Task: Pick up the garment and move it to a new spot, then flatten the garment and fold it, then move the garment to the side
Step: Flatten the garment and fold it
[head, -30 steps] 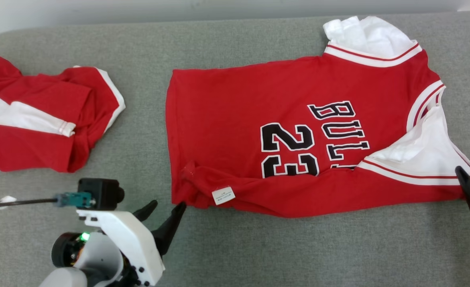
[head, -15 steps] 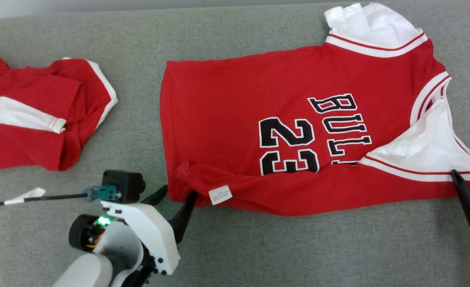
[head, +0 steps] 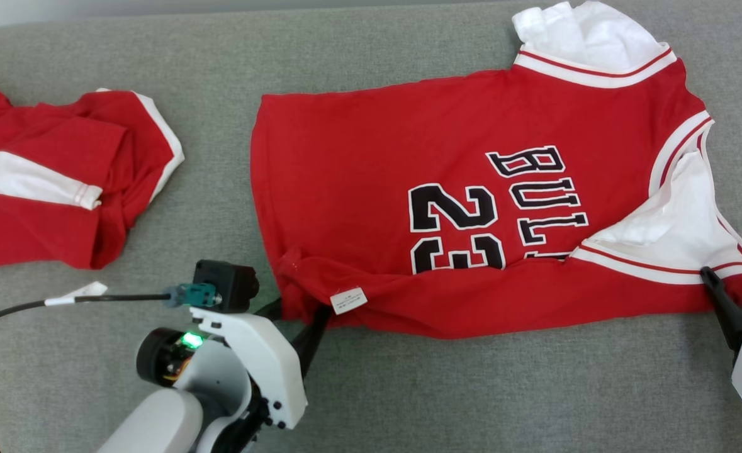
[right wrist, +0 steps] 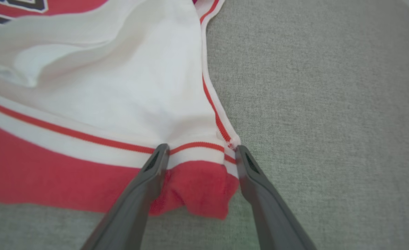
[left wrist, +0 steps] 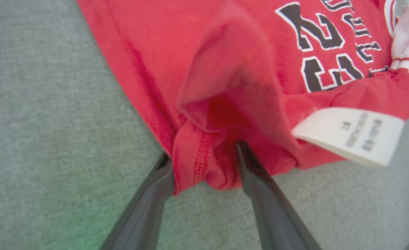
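Note:
The garment [head: 358, 189], a red jersey with black-and-white lettering, lies spread on the grey padded surface [head: 446, 390], its near edge folded over. My left gripper [head: 298, 311] is open at the near left hem corner, close to the white tag [head: 349, 300]. In the left wrist view the bunched hem of the garment [left wrist: 225, 52] sits between the spread fingers of the left gripper [left wrist: 203, 152]. My right gripper [head: 730, 270] is open at the near right corner. There the right gripper [right wrist: 201, 149] straddles the garment's [right wrist: 86, 86] red and white-striped edge.
A second red-and-white piece of clothing [head: 50, 182] lies crumpled at the far left. A black cable [head: 24, 308] runs from my left wrist across the surface. Bare grey padding stretches along the near side, below the jersey.
My left gripper has moved forward and right until its fingers straddle the hem corner. The right gripper has lowered over the right corner. The head view has shifted slightly.

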{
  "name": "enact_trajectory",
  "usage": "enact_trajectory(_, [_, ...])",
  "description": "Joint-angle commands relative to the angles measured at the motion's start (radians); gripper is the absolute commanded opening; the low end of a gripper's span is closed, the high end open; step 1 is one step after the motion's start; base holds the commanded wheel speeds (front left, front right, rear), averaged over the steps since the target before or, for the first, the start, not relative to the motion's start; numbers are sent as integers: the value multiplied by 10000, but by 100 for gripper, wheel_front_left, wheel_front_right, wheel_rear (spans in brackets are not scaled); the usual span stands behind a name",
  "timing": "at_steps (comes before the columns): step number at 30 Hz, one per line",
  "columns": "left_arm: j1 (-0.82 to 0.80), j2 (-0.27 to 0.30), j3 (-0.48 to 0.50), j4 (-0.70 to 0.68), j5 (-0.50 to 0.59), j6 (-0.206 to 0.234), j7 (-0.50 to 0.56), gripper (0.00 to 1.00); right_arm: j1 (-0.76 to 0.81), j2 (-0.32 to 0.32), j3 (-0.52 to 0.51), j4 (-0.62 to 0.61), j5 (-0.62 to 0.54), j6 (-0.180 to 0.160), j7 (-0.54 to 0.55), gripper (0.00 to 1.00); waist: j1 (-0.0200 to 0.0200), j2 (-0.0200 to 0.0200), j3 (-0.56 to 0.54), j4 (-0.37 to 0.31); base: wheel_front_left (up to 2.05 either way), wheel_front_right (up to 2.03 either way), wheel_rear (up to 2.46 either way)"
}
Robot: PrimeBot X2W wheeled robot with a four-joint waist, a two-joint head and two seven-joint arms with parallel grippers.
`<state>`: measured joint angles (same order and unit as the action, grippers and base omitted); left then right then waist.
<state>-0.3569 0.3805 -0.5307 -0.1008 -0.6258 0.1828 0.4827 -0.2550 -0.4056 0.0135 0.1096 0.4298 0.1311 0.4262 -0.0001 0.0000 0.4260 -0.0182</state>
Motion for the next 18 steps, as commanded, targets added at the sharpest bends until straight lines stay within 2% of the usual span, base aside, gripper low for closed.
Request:
enact_trajectory(1, [188, -197, -330, 343, -170, -168, 292, 24, -11, 127, 241, 320, 18, -8, 310, 100, 1, 0, 21, 16, 0, 0, 0])
enact_trajectory(2, [181, -271, -362, 425, -242, -231, 272, 0, -40, 151, 383, 381, 116, -7, 410, 100, 1, 0, 23, 27, 0, 0, 0])
enact_trajectory(3, [165, -310, -409, 510, -282, -282, 277, 0, -48, 163, 526, 400, 237, 9, 482, 80, 1, 0, 20, 38, 0, 0, 0])
enact_trajectory(4, [146, -332, -427, 584, -353, -343, 298, 0, -77, 168, 605, 394, 351, 13, 469, 40, 1, 0, 10, 49, 0, 0, 0])
enact_trajectory(5, [130, -371, -431, 645, -453, -421, 315, 0, -121, 166, 630, 398, 425, 21, 452, 13, 1, 0, -10, 62, 0, 0, 0])
enact_trajectory(6, [127, -405, -456, 679, -568, -504, 345, 0, -163, 150, 674, 392, 523, 21, 449, 0, 1, 0, -35, 70, 0, 0, 0])
enact_trajectory(10, [210, -388, -309, 618, -918, -674, 378, 0, -178, -36, 626, 338, 965, 2, 503, 0, 1, 0, -238, 99, 0, 0, 0])
enact_trajectory(18, [957, 288, 535, -370, -1915, -614, 572, 0, 362, -542, -217, -401, 1620, -14, 807, 0, 1, 0, -802, 134, 0, 0, 0])
